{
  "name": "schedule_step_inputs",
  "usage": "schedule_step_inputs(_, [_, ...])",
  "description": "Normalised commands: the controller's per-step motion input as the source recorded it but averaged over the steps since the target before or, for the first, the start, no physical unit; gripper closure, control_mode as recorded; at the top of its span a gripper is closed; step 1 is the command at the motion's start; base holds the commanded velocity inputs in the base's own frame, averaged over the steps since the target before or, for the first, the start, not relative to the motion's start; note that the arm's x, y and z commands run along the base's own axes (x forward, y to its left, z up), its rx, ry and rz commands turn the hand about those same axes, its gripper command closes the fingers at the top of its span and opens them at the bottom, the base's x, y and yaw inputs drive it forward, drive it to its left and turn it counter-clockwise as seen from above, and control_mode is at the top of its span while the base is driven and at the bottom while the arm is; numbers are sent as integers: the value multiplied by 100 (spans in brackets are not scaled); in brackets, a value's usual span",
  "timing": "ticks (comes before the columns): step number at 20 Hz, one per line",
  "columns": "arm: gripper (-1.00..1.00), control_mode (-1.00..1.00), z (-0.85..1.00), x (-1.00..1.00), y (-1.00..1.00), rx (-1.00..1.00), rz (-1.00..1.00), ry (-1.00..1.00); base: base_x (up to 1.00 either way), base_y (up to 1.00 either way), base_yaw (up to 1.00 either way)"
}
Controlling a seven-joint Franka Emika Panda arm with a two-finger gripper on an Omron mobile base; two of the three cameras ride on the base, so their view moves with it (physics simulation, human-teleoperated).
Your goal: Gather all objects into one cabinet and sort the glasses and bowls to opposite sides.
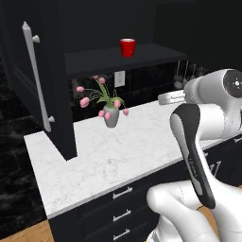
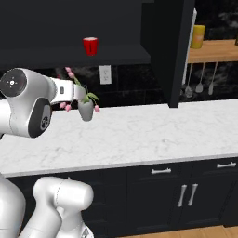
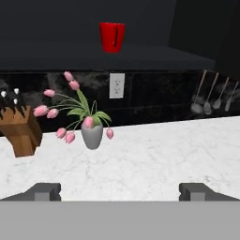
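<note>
Red cup [image 1: 127, 47] stands upright and alone on the dark shelf [image 1: 142, 57] of the open black cabinet, near the shelf's front edge, with the tall cabinet door [image 1: 33, 75] swung wide out at about nine o'clock from it, its long silver bar handle [image 1: 38, 78] facing the room. Straight below the cup, at six o'clock, a grey vase of pink tulips [image 1: 110, 117] sits on the white marble bench [image 1: 118, 151], in front of a pale wall socket [image 1: 119, 78]. From the hand's camera a wooden knife block [image 3: 21, 131] shows on the bench at nine o'clock from the vase, and some utensils [image 3: 211, 96] hang on the dark back wall over at three o'clock. The jaws [image 3: 120, 191] are spread wide open with nothing between them, held above the bench, well short of the vase and far below the cup. Black drawers with short silver pulls [image 1: 122, 193] run under the bench front.
</note>
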Motion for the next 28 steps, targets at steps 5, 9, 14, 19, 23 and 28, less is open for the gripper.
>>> schedule_step_inputs(5, [-100,-100,25,25,0,0,-2,-11,0,0,0])
schedule_step_inputs(9, [-100,-100,83,0,0,0,0,-21,0,0,0])
schedule_step_inputs(14, [-100,-100,77,-1,0,0,0,-11,0,0,0])
schedule_step_inputs(19, [-100,-100,4,49,2,0,0,-8,0,0,0])
schedule_step_inputs(23, [-100,-100,0,65,1,0,0,-3,0,0,0])
schedule_step_inputs(28, [-100,-100,0,31,0,0,0,-5,0,0,0])
